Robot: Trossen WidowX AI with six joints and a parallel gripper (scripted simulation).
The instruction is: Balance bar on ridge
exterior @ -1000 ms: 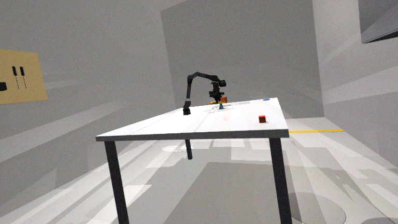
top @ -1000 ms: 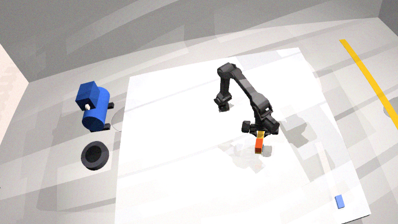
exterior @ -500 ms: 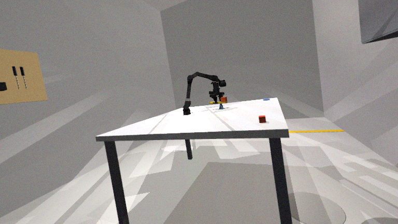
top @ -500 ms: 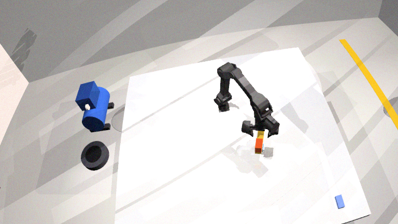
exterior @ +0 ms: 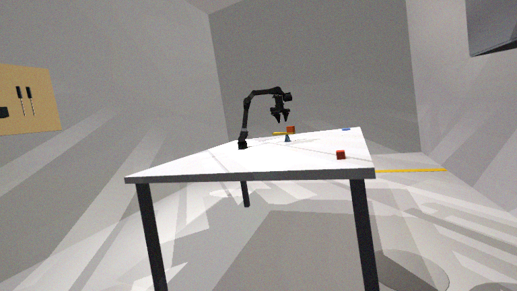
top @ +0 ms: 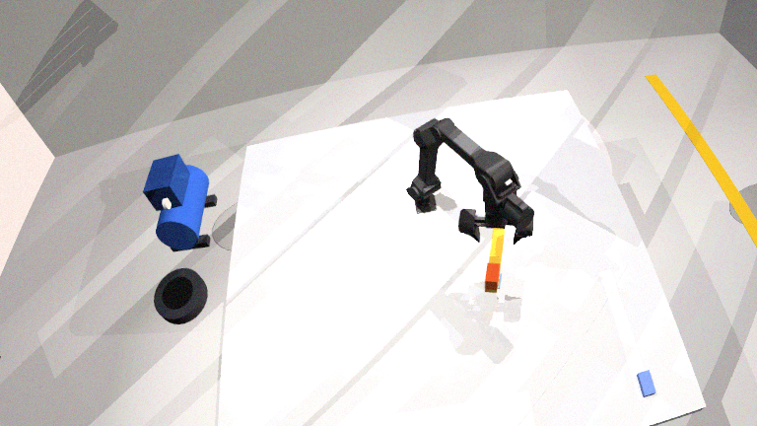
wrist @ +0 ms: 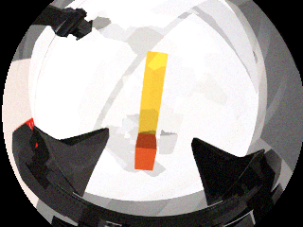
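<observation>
Fingers spread wide, holding nothing, hanging above the bar (wrist: 151, 108), which sits on the ridge (exterior: 287, 138).

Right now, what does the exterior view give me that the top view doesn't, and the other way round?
Only the exterior view shows the side profile: the bar sits on the small dark ridge, raised off the table, with the gripper above it and apart. It also shows a red cube near the table's edge. Only the top view shows the blue machine and black ring on the floor, and the bar's yellow length with its orange end. Both show the open gripper, the bar, and a small blue tile.
</observation>
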